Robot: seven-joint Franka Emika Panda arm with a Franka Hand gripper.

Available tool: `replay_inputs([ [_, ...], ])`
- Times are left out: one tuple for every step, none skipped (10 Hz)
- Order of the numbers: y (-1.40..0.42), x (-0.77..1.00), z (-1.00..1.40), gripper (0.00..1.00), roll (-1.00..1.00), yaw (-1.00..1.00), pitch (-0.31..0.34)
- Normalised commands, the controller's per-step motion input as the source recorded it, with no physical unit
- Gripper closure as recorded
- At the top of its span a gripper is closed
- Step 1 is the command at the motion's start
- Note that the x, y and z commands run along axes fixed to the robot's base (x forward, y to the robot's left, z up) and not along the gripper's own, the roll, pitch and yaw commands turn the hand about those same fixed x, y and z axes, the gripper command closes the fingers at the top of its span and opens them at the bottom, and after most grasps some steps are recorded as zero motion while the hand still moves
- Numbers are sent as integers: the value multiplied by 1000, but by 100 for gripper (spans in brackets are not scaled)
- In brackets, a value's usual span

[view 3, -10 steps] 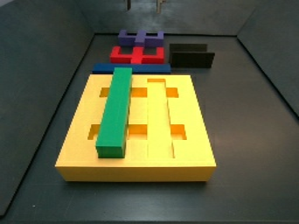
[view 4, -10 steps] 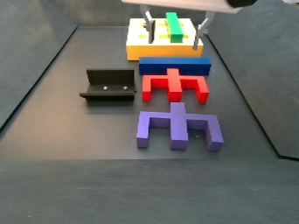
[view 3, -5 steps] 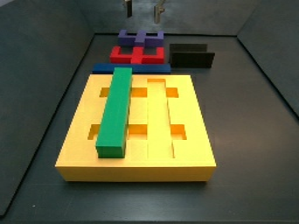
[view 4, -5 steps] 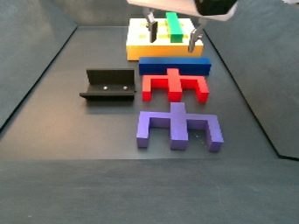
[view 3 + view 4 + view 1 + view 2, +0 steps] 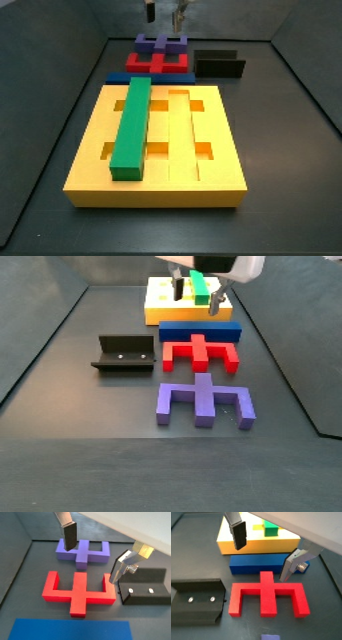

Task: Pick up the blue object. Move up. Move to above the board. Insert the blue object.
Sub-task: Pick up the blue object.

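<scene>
The blue object [image 5: 258, 563] is a long dark-blue bar lying on the floor between the yellow board [image 5: 258, 545] and a red piece [image 5: 266, 597]. It shows in both side views [image 5: 198, 331] [image 5: 118, 76] and in a wrist view [image 5: 70, 630]. The board [image 5: 214, 170] holds a green bar [image 5: 131, 125] in one long groove. My gripper [image 5: 261, 562] is open and empty, hanging in the air above the blue bar and the red piece [image 5: 198, 353]. It also shows in both side views [image 5: 195, 296] [image 5: 164, 12] and in a wrist view [image 5: 92, 564].
A purple-blue notched block [image 5: 203, 401] lies beyond the red piece [image 5: 79, 592], away from the board. The dark fixture [image 5: 123, 353] stands beside the red piece, also in a wrist view [image 5: 143, 592]. Dark walls enclose the floor.
My gripper has come lower over the blue bar and the red piece, still open. The pieces have not moved.
</scene>
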Motion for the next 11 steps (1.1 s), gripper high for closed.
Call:
replay_inputs([
  [-283, 0, -360, 0, -113, -703, -319],
  [-320, 0, -306, 0, -73, -751, -269],
  [-303, 0, -226, 0, -84, -791, -233],
  [-303, 0, -197, 0, -81, -806, -213],
  [-263, 0, -174, 0, -74, -860, -189],
  [-263, 0, -177, 0, -74, -857, -190],
  [-277, 0, -234, 0, -47, -851, -196],
  [-240, 0, -311, 0, -21, -866, -201],
  [-206, 0, -314, 0, -19, -894, -191],
  [-169, 0, -263, 0, -26, -943, -154],
  [-120, 0, -251, 0, -6, -1000, -84],
])
